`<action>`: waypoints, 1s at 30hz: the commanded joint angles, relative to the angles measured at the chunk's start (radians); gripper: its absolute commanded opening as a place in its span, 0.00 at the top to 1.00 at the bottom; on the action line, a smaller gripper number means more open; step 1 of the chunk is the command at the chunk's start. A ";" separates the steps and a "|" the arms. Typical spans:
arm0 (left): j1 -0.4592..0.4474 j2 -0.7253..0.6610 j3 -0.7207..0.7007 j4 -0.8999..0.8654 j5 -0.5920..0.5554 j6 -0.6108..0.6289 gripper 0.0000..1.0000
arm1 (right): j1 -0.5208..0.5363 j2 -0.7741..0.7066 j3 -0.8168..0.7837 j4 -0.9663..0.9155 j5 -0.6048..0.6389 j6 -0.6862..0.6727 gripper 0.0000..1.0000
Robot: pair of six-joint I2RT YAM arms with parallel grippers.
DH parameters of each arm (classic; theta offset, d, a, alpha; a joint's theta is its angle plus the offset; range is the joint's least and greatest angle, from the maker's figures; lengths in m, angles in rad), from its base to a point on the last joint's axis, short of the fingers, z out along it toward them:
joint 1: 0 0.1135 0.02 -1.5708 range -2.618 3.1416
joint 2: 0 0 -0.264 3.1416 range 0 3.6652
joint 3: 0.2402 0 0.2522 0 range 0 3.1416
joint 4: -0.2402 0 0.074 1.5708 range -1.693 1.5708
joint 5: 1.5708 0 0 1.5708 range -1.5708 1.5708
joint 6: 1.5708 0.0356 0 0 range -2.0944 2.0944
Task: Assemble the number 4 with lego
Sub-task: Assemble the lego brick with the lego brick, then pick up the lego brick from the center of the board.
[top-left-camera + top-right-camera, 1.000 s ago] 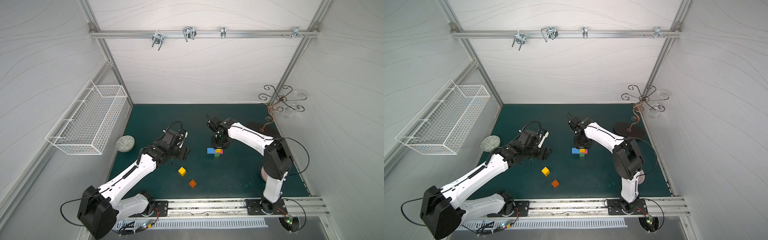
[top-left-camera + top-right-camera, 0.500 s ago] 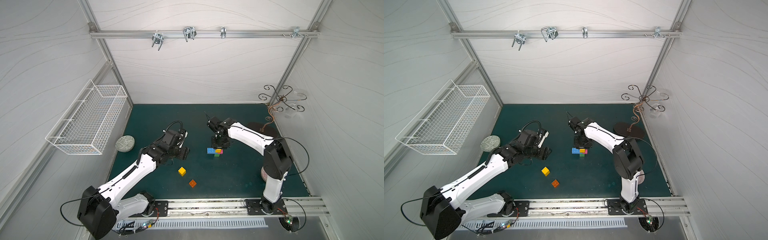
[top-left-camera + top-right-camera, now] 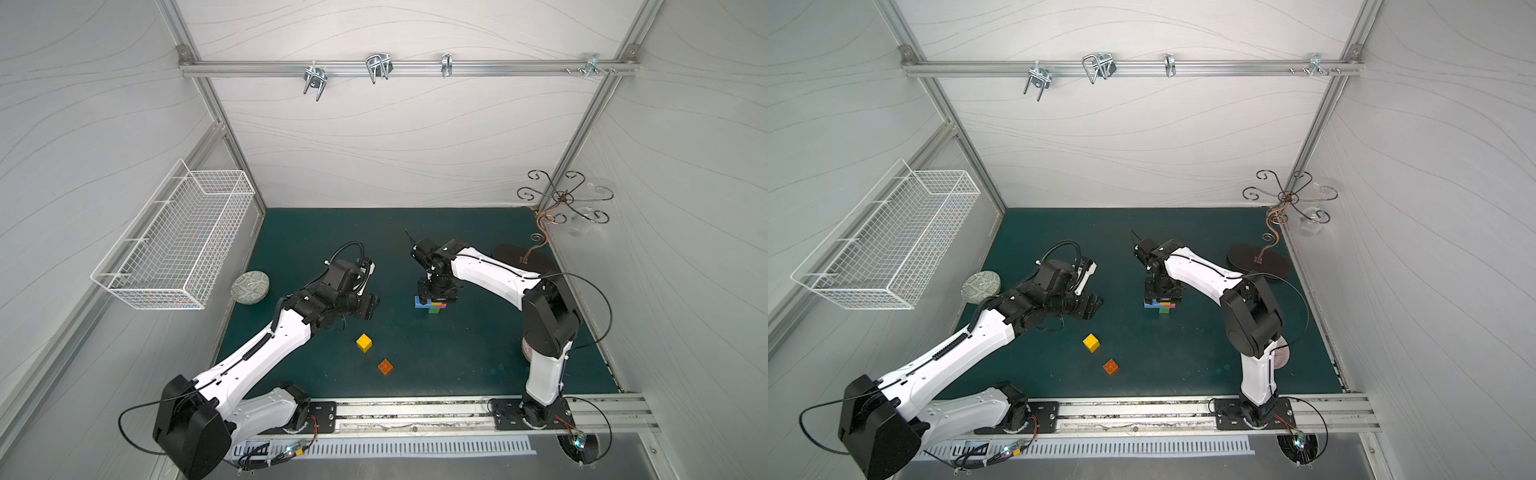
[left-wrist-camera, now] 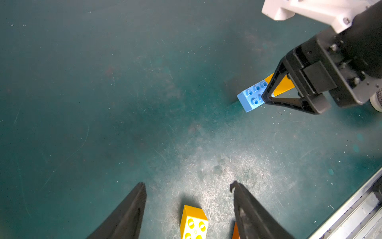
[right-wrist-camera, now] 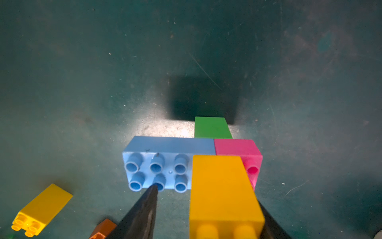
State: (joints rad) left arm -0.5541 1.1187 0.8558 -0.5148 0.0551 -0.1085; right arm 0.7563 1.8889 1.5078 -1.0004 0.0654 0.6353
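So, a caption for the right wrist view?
Open right gripper straddling a yellow brick joined to blue bar, pink cube and green cube.

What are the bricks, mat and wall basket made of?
Bricks: moulded plastic, smooth with a slight sheen. They show uniform solid colour, crisp edges and hollow round studs.
Mat: probably rubber or vinyl, matte dark green. It has fine scratches and pale scuffed patches.
Basket: thin wire grid, likely metal with a white coating. The material under the coating can't be confirmed.
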 commanded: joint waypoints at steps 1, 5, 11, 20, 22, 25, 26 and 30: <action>0.004 -0.019 0.003 0.030 -0.012 -0.008 0.31 | 0.005 -0.056 0.015 -0.018 0.002 -0.004 0.35; 0.004 -0.026 0.004 0.026 -0.014 -0.009 0.31 | 0.005 -0.080 0.053 -0.042 0.018 -0.004 0.33; 0.003 -0.040 0.017 -0.008 -0.022 -0.014 0.31 | 0.024 -0.121 0.080 -0.096 0.053 0.010 0.31; 0.049 -0.129 -0.004 -0.111 -0.020 -0.088 0.31 | 0.191 -0.322 -0.170 0.031 -0.036 0.052 0.29; 0.083 -0.155 -0.021 -0.119 0.005 -0.115 0.30 | 0.231 -0.356 -0.240 0.095 -0.075 0.053 0.30; 0.137 -0.188 -0.048 -0.125 0.058 -0.145 0.29 | 0.301 -0.373 -0.308 0.182 -0.127 0.033 0.30; 0.152 -0.198 -0.058 -0.125 0.076 -0.154 0.29 | 0.329 -0.365 -0.314 0.197 -0.132 0.024 0.30; 0.201 -0.231 -0.090 -0.103 0.133 -0.186 0.29 | 0.428 -0.293 -0.283 0.217 -0.138 -0.021 0.30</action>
State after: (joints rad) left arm -0.3786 0.9131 0.7742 -0.6308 0.1219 -0.2462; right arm 1.1316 1.5562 1.2015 -0.8471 -0.0399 0.6502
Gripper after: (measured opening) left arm 0.713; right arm 0.705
